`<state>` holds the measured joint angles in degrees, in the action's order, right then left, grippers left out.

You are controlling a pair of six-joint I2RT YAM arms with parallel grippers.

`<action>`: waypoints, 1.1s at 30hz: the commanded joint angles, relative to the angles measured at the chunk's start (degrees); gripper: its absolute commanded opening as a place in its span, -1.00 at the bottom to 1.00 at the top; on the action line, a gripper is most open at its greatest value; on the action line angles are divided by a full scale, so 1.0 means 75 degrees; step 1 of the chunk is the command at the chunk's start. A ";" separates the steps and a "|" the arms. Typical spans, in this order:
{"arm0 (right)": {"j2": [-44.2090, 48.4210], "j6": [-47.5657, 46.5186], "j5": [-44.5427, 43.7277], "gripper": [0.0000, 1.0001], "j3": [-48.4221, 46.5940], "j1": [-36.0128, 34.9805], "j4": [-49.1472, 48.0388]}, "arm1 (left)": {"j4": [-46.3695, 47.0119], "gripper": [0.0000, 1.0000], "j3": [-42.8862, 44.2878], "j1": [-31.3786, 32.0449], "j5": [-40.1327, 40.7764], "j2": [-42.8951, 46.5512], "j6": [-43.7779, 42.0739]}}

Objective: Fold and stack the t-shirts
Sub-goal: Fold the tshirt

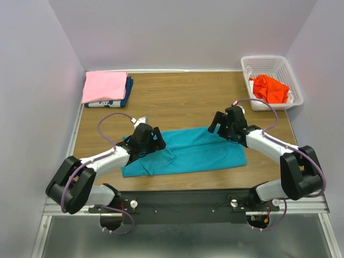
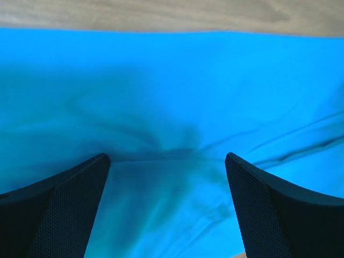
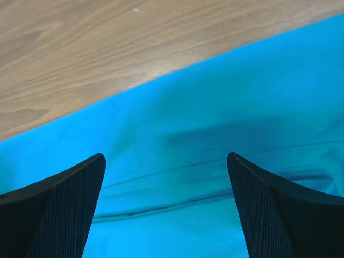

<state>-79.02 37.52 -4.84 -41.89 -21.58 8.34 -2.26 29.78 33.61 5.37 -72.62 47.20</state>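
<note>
Both jaws wide: left gripper (image 2: pixel 166 161) and right gripper (image 3: pixel 166 158) sit over teal t-shirt (image 1: pixel 204 153) lying mid table (image 1: pixel 177 99), maybe touching. Soft, light, limp cloth; pinch its far edge near each end.

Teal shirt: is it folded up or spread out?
Partly folded: the teal shirt lies in a long band, a sleeve showing, wider than the folded pink shirt.
</note>
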 commanded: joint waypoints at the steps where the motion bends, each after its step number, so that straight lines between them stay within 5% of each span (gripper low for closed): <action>1: -0.0642 0.0189 -0.0184 1.00 -0.0530 0.0124 0.0177 | 0.0618 0.97 0.0387 -0.0074 0.0104 -0.1002 0.0047; 7: -0.1300 0.0224 0.0176 1.00 -0.0463 0.0124 0.0166 | 0.0583 0.97 0.2308 -0.0859 -0.0105 -0.3474 -0.0597; 13: -0.0305 0.0447 0.0854 1.00 0.0803 -0.0051 0.0177 | -0.0610 0.97 0.6055 -0.1024 -0.0256 -0.6251 -0.1439; 20: -0.0045 0.1031 0.1126 1.00 0.1214 -0.2647 0.0178 | -0.2180 0.97 1.0623 -0.0965 -0.1184 -0.8841 -0.1910; 26: -0.1203 0.0764 0.1067 1.00 0.0243 -0.4432 0.0201 | -0.2521 0.97 1.2899 -0.0860 -0.2074 -1.0213 -0.2145; 33: -0.1476 0.0342 0.0682 1.00 -0.0543 -0.4845 0.0224 | -0.2032 0.96 1.3338 -0.0824 -0.2591 -1.0521 -0.1981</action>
<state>-89.38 41.52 1.76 -44.75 -57.14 5.50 -15.99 129.71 27.42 -10.26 -148.79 32.56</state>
